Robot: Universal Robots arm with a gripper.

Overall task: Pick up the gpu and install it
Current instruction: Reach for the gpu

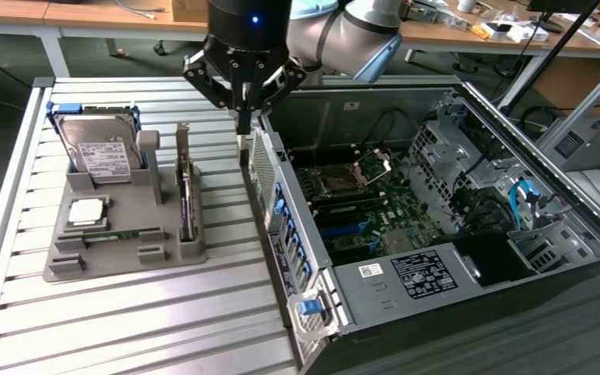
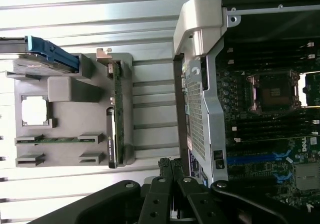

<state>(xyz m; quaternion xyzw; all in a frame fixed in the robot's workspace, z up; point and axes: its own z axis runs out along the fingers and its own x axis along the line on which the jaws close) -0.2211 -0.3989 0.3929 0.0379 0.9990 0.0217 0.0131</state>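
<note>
While poised beside the rear wall of the computer case [image 1: 269, 180], held pincer [image 1: 244, 129] pressed together, empty.
Found gpu [image 1: 185, 191] on edge in holder [image 1: 123, 262] near that case; might have clipped the wall, being so close.

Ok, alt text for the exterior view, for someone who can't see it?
A robot arm's shut gripper hangs empty between a grey parts holder and an open computer case. The gpu stands on edge in the holder, near a hard drive.
</note>
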